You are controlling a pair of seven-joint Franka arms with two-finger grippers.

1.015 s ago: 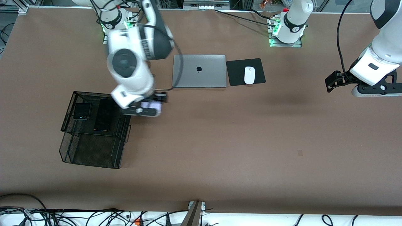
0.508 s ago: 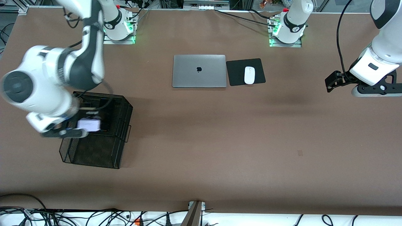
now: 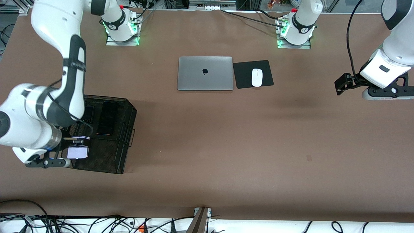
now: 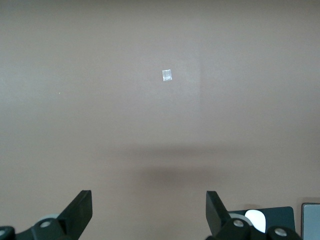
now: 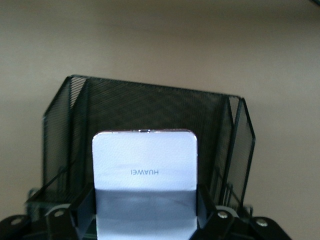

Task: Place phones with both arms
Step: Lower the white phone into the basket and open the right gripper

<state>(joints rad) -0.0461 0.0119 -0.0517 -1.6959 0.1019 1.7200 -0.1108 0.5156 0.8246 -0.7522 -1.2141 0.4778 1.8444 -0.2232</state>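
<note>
I saw the right end effector (image 3: 75,152) holding the pale lavender-white phone (image 3: 77,152) by its two side edges; it hung over the lower tier of the black mesh rack (image 3: 126,129), at the rack's end nearest the right arm's end of the surface (image 3: 226,145); in the right wrist view the phone (image 5: 145,175) lay flat between the fingers (image 5: 82,207), with the word HUAWEI on its back, and the rack (image 5: 150,110) stood just past it; the small squarish black phone (image 3: 88,113) and the long slim black phone (image 3: 108,118) lay side by side on the rack's top tier; the left end effector (image 3: 339,84) waited up in the air over the left arm's end of the surface, its fingers (image 4: 80,207) spread wide with nothing between them; the silver laptop (image 3: 205,73) lay shut, and beside it the white mouse (image 3: 256,77) sat on a black mouse pad (image 3: 242,76).
</note>
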